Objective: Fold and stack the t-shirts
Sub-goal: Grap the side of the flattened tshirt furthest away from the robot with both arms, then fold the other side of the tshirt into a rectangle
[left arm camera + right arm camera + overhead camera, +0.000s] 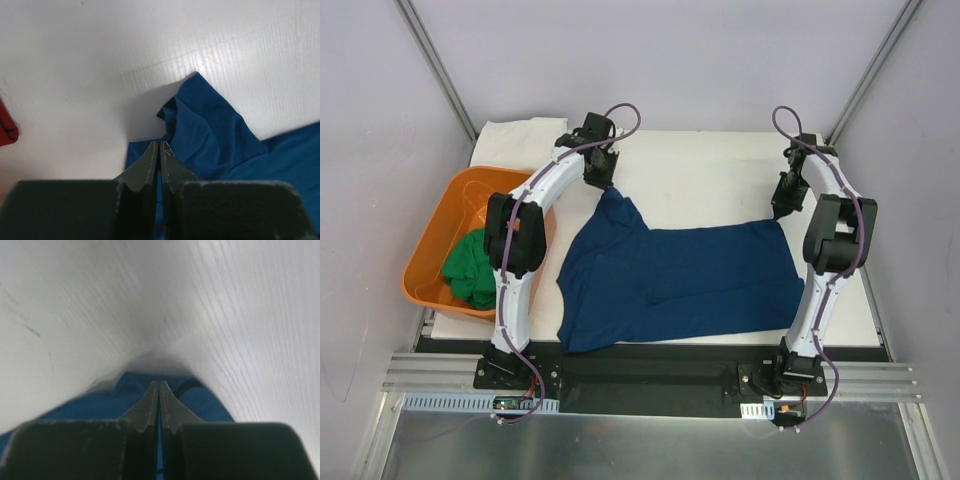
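A navy blue t-shirt (670,285) lies spread on the white table, its print not showing. My left gripper (603,187) is shut on the shirt's far left corner, which is lifted into a peak; the cloth (210,135) bunches just beyond the gripper (160,146). My right gripper (782,210) is shut on the shirt's far right corner, with blue cloth (115,400) around the gripper (160,385). A green t-shirt (472,268) lies crumpled in the orange tub (440,225). A white t-shirt (520,135) lies at the far left of the table. A bit of the orange tub shows in the left wrist view.
The orange tub stands at the table's left edge, close to my left arm. The white table (710,170) runs between the two grippers at the back. Grey walls and slanted frame posts close in the sides. A metal rail (650,385) holds the arm bases.
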You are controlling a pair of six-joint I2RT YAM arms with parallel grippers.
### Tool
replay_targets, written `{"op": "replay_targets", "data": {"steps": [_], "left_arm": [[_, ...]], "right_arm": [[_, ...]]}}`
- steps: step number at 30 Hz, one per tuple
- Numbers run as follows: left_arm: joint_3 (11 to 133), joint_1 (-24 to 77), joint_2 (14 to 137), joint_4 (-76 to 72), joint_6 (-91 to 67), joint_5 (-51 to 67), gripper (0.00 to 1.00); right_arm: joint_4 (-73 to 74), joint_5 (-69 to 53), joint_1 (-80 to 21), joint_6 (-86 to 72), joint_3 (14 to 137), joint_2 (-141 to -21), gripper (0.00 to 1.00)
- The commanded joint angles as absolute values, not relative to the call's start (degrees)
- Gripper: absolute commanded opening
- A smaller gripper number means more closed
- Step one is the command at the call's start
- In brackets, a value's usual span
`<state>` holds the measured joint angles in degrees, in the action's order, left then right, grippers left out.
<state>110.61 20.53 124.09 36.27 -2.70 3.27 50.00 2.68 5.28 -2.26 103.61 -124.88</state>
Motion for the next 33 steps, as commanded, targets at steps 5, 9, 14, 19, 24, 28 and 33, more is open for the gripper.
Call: {"op": "replay_targets", "data": {"steps": [5,9,14,19,24,28,33], "left_arm": [[99.77,20.83,111.12,34.46,-6.94,12.04,0.0],[89.95,22.85,104.87,31.56,-9.48,10.28,0.0],[77.45,26.18,93.97,27.78,-12.13,5.63,0.0],[66.9,29.09,83.7,27.07,-15.38,1.59,0.0],[58.82,32.69,76.74,26.9,-18.1,0.71,0.0],[54.41,33.75,69.9,27.07,-19.86,0.62,0.0],[49.41,34.1,61.89,27.07,-23.02,1.58,0.0]], "right_arm": [[43.07,-2.28,5.27,-0.79,89.59,-109.53,0.01],[41.57,-2.82,5.27,-2.28,83.68,-105.13,0.01],[42.45,-0.36,5.27,-3.87,79.81,-100.03,0.01],[44.38,4.48,5.27,-4.31,76.21,-94.49,0.01],[46.66,8.69,5.71,-4.04,73.48,-90.62,0.01],[47.72,10.45,6.68,-3.08,72.07,-87.46,0.01],[49.39,12.92,7.91,-2.02,71.28,-83.94,0.01]]}}
